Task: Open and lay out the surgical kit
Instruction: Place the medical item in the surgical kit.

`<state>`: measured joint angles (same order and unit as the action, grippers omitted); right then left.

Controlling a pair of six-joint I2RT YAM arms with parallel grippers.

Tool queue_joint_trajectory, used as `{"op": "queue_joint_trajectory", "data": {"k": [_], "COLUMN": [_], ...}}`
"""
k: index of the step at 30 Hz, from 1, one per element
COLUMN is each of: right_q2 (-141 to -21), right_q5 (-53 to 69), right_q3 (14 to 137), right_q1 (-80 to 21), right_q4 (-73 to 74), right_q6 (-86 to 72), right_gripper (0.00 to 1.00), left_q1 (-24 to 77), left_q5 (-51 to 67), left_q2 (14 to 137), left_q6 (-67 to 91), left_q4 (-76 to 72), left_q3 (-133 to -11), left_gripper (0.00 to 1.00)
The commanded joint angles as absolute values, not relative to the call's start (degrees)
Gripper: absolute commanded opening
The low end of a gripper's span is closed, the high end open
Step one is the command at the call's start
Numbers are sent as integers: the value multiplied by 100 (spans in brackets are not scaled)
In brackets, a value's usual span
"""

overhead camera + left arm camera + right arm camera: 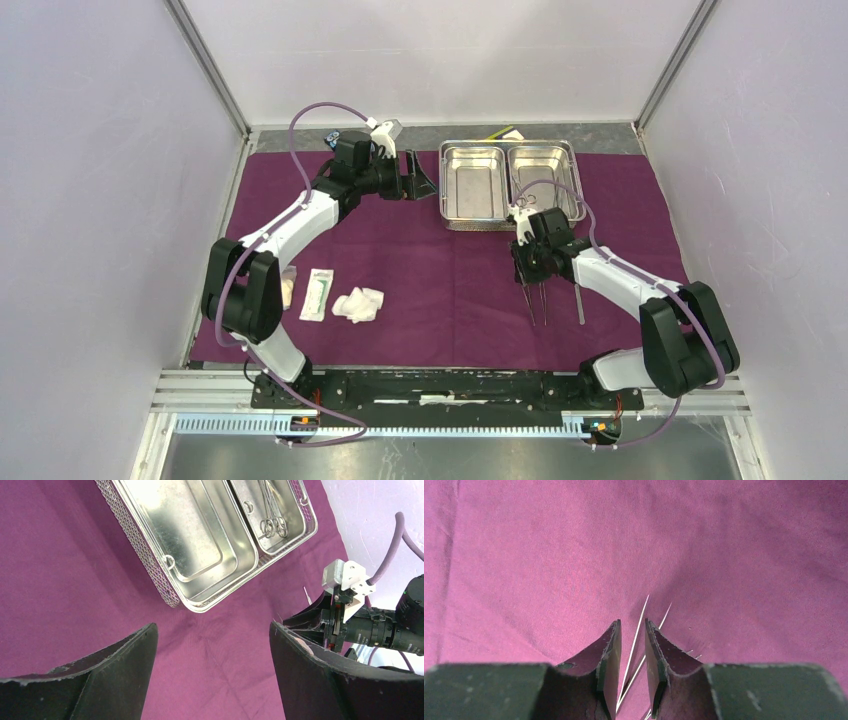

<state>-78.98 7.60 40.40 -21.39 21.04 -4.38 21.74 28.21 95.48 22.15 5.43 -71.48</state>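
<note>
The purple cloth (pixel 450 280) lies open and flat. Gauze wads (pixel 358 304) and a white packet (pixel 316 294) sit near left. Near right, beside a laid-out steel tool (pixel 578 303), the right gripper (pixel 631 630) is part open over a thin steel tool (pixel 638 625). The far tray (pixel 506 180) has nothing in its left half. Clamps (pixel 272 527) in its right half are still to come out. The left gripper (pixel 212 630) hangs wide open, holding nothing.

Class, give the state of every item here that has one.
Dark-purple cloth wrap: unfolded, spread flat.
Shiny two-compartment steel tray: left compartment empty, slim steel clamps in right.
Left gripper: open, empty.
Right gripper: part open over thin two-pronged steel instrument.
Flat white packet: lying on cloth.
White gauze wad: crumpled, on cloth.
</note>
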Motion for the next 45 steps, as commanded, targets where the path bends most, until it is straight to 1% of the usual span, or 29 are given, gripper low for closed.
{"op": "queue_joint_trajectory", "data": {"k": [1, 10, 45], "right_q2": [-7792, -7819, -8095], "right_q5": [600, 632, 587], "right_q3": [4188, 3965, 3920], "right_q1": [-2159, -2162, -2075], "right_q4": [2009, 1926, 1899], "right_q6": [-336, -333, -347], "right_gripper": [30, 30, 30], "left_q1": [2189, 2188, 2192], "left_q5": [2885, 2883, 2883], "left_q2": [9370, 9353, 9329], "left_q6": [1942, 1948, 1925], "left_q4": [312, 316, 314], "left_q3": [-7114, -7110, -7088], "left_gripper": [88, 88, 88]}}
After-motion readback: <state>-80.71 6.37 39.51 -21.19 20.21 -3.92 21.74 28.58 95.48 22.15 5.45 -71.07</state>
